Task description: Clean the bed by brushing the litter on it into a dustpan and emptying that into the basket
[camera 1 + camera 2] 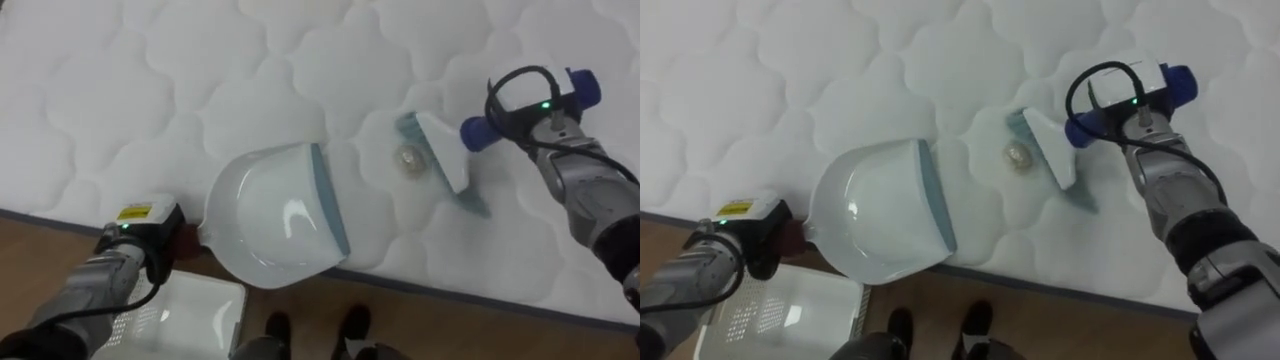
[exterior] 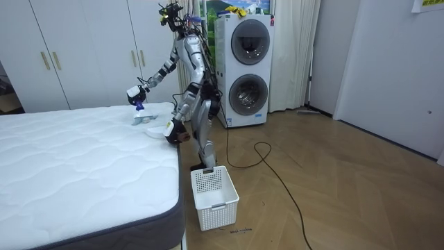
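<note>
Your L robot hand [image 1: 165, 245] gripped the dustpan [image 1: 275, 215] at the bed [image 1: 200, 70] edge; R robot hand [image 1: 530, 115] held the brush [image 1: 440, 150]. Small crumpled scrap [image 1: 408, 157] lay btw them, at 3 o'clock of the dustpan.

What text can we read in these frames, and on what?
Nothing legible.
On the left hand, a yellow label: print too blurred to read.
On the washers: any markings too small to read.
On the dustpan, brush, mattress and basket: no text visible.
</note>
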